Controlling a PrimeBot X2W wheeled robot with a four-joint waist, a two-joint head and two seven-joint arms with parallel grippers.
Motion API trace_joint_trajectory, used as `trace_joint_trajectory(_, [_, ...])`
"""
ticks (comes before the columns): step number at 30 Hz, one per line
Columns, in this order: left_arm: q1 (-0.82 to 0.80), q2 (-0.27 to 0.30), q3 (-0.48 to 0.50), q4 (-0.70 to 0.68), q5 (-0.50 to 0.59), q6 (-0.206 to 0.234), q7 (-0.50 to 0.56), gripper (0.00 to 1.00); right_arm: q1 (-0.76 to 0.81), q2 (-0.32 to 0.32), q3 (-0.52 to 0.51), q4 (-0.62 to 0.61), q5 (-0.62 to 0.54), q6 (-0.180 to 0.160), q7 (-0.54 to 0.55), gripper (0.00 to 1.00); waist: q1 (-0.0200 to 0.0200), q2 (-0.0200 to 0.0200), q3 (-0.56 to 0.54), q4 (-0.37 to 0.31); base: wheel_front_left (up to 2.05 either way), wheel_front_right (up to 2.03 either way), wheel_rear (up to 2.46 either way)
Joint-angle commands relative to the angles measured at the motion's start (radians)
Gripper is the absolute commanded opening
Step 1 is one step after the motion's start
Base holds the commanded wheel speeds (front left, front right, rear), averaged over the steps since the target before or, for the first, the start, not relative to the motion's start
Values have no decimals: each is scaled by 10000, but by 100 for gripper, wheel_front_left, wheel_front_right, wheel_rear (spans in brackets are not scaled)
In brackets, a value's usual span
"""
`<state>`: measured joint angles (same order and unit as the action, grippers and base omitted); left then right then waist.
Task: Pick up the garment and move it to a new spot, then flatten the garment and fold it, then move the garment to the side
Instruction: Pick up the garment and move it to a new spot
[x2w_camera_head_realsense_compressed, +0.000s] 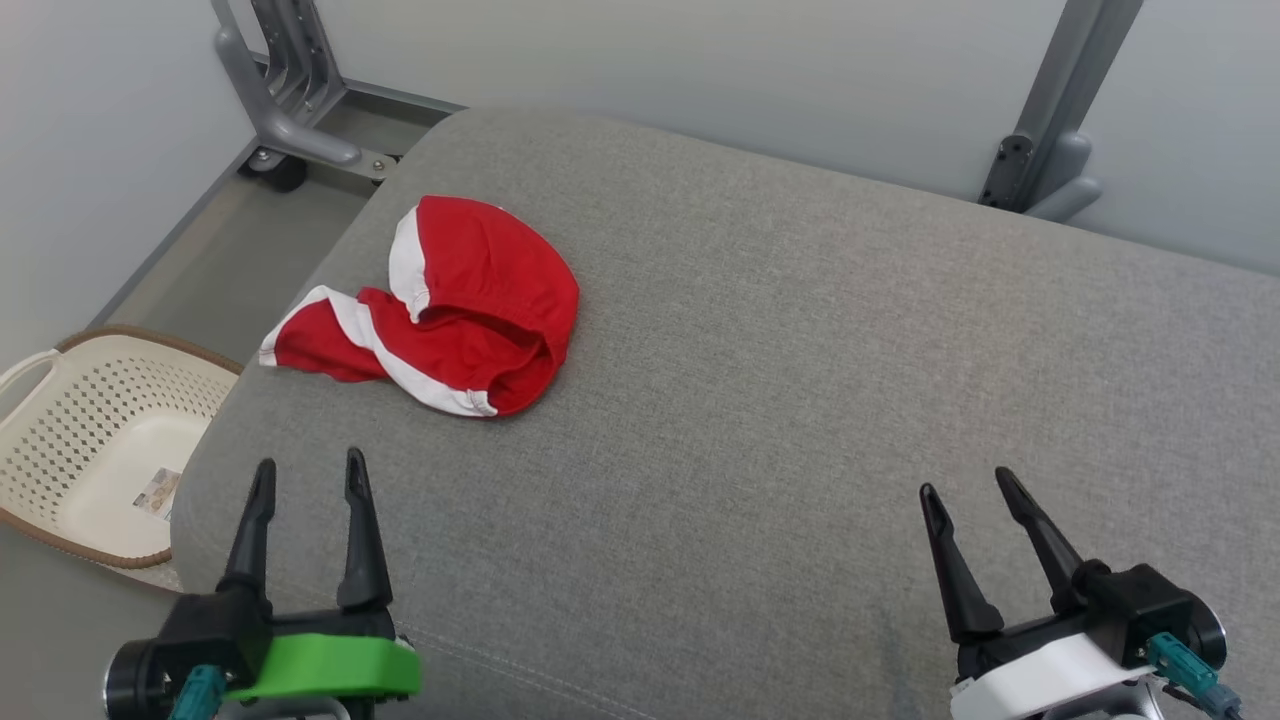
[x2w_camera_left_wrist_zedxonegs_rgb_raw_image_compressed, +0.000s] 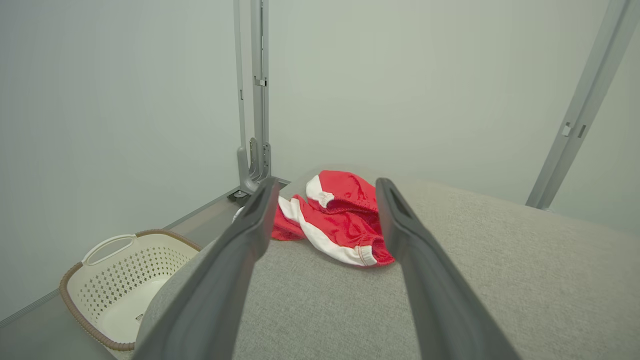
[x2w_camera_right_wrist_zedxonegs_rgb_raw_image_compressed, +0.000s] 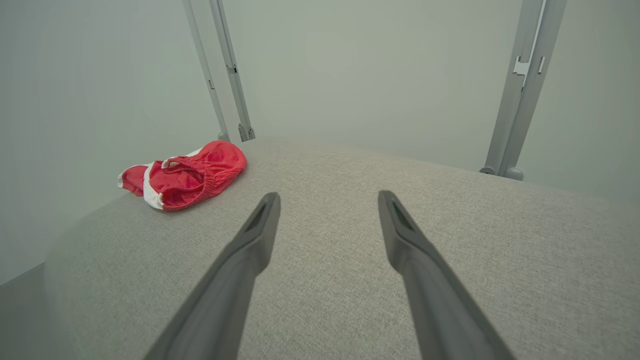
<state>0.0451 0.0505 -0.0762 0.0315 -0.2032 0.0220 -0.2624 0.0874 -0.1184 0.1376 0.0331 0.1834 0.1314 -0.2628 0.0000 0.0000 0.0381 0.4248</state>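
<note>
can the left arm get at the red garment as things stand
Probably yes: the left gripper sits with jaws open just short of the garment, with only bare grey cushion between them.

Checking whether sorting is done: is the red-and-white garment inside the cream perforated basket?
No, the red-and-white fabric garment lies crumpled on the grey upholstered surface, outside the cream perforated plastic basket.

You have a wide grey woven-fabric cushioned surface (x2w_camera_head_realsense_compressed: 800, 400) with rounded corners in front of you. Near its far left corner lies a crumpled red-and-white cloth garment (x2w_camera_head_realsense_compressed: 470, 300), bunched in a heap with one white-banded end trailing toward the left edge. Beside that edge, lower down, the grey floor (x2w_camera_head_realsense_compressed: 230, 260) carries a cream perforated plastic basket (x2w_camera_head_realsense_compressed: 90, 410) with a brown rim.
</note>
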Motion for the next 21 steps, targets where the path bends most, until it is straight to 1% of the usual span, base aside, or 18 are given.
trace_joint_trajectory(1, [-521, 1, 126, -1, -168, 73, -22, 100, -251, -181, -75, -71, 13, -13, -35, 100, 0, 0, 677, -411, 0, 0, 0])
trace_joint_trajectory(4, [-1286, 2, 343, 194, -331, 67, -22, 100, -476, -430, -56, -144, -71, -13, -35, 100, 0, 0, 1297, -573, 0, 0, 0])
trace_joint_trajectory(7, [-2172, 1, 548, 665, -614, -74, -22, 100, -772, -779, -63, -221, -119, -13, -35, 100, 0, 0, 1982, -669, 0, 0, 0])
trace_joint_trajectory(8, [-2172, 1, 548, 665, -614, -74, -22, 100, -772, -779, -63, -221, -119, -13, -35, 100, 0, 0, 1982, -669, 0, 0, 0])
trace_joint_trajectory(9, [-2502, 2, 615, 890, -719, -141, -22, 100, -848, -883, -103, -242, -121, -13, -35, 100, 0, 0, 2178, -678, 0, 0, 0])
trace_joint_trajectory(15, [-4602, 7, 890, 2958, -1372, -662, -22, 100, -1368, -1539, -278, -375, -146, -14, -35, 100, 0, 0, 3216, -720, 0, 0, 0])
trace_joint_trajectory(17, [-5289, 4, 989, 3731, -1433, -752, -22, 100, -1485, -1704, -327, -417, -175, -14, -35, 100, 0, 0, 3460, -724, 0, 0, 0])
trace_joint_trajectory(20, [-6294, 5, 1003, 5423, -1879, -813, -22, 100, -1640, -1950, -368, -473, -193, -14, -35, 100, 0, 0, 3778, -739, 0, 0, 0])
trace_joint_trajectory(21, [-6712, 10, 1000, 6017, -1930, -759, -22, 100, -1688, -2013, -389, -502, -185, -13, -35, 100, 0, 0, 3876, -742, 0, 0, 0])
